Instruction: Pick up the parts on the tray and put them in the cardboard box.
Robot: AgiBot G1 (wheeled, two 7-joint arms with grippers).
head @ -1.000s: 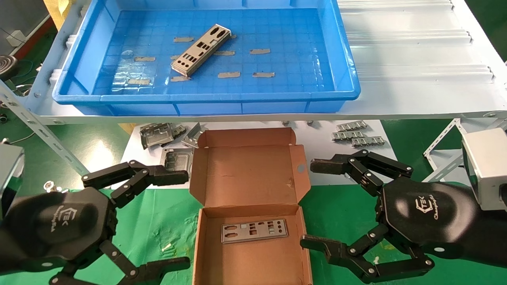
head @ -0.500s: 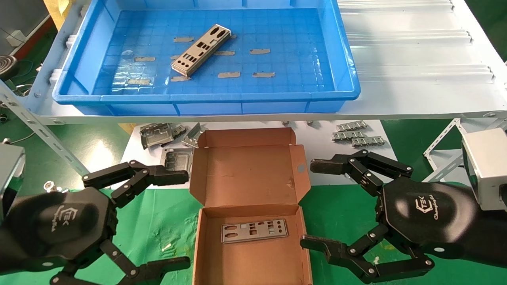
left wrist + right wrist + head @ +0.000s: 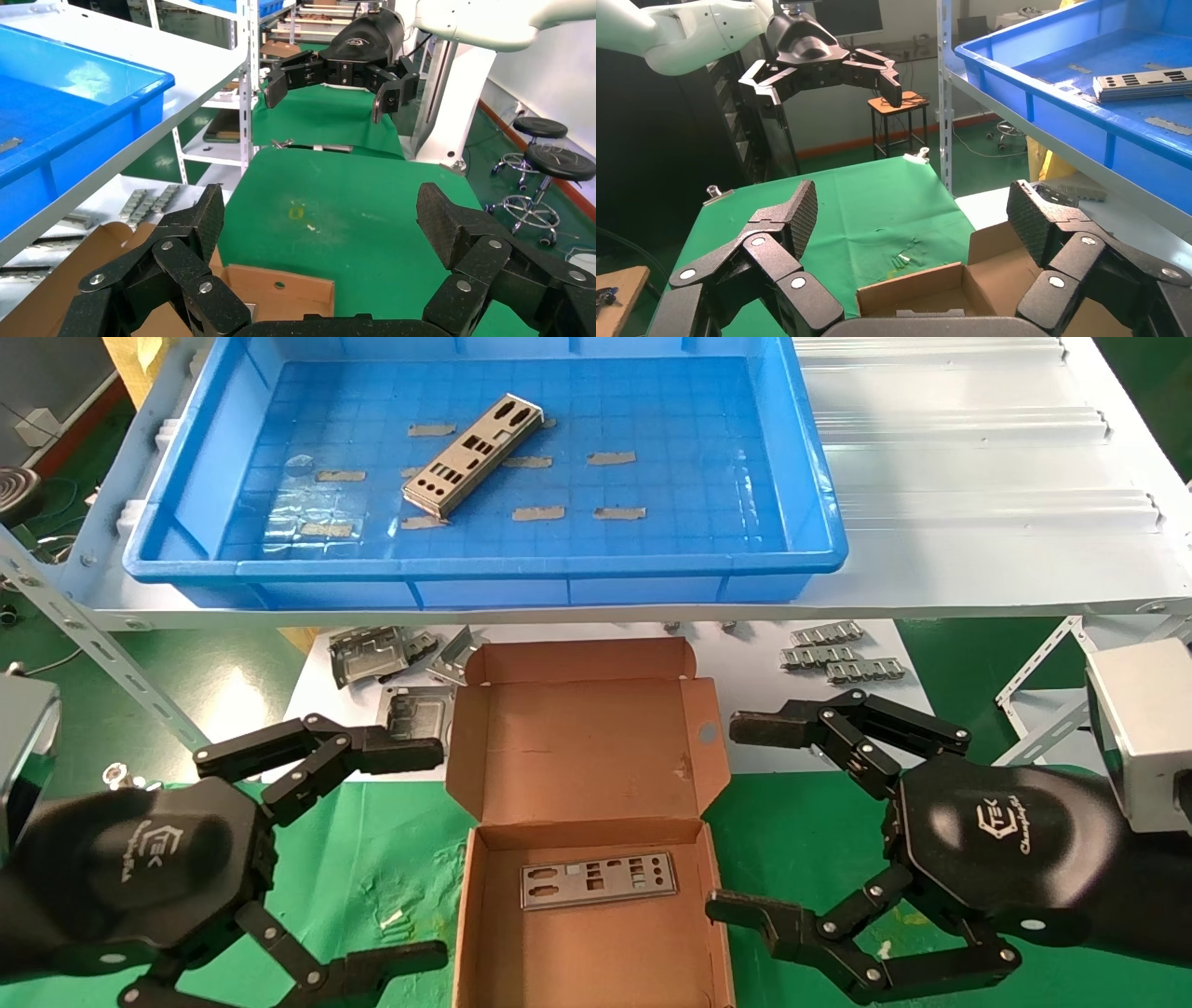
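Flanking the cardboard box [image 3: 587,822] at the bottom of the head view, both grippers hang with fingers spread wide and nothing between them. The left gripper [image 3: 424,845] sits at the lower left of the frame, beside the box's left wall; the right gripper [image 3: 745,817] sits at the lower right, beside its right wall. Each wrist view shows its own gripper's two fingers far apart over the green mat [image 3: 372,868], with the other gripper [image 3: 330,84] [image 3: 828,74] farther off, also spread.

The box lies open at bottom centre, lid folded back toward the middle of the frame, a round hole in its right flap. One silver punched plate [image 3: 598,879] lies flat on the box floor, lengthwise across it.

Just above the lid, on a white sheet [image 3: 745,658], squarish grey brackets [image 3: 372,654] cluster left of centre and small slotted strips [image 3: 838,649] lie right of centre.

Across the upper half, the blue tray [image 3: 819,537] rests on a white shelf [image 3: 978,477]. A second punched plate [image 3: 473,453] lies diagonally on its grid floor, upper centre-left, among grey tape scraps [image 3: 610,458].
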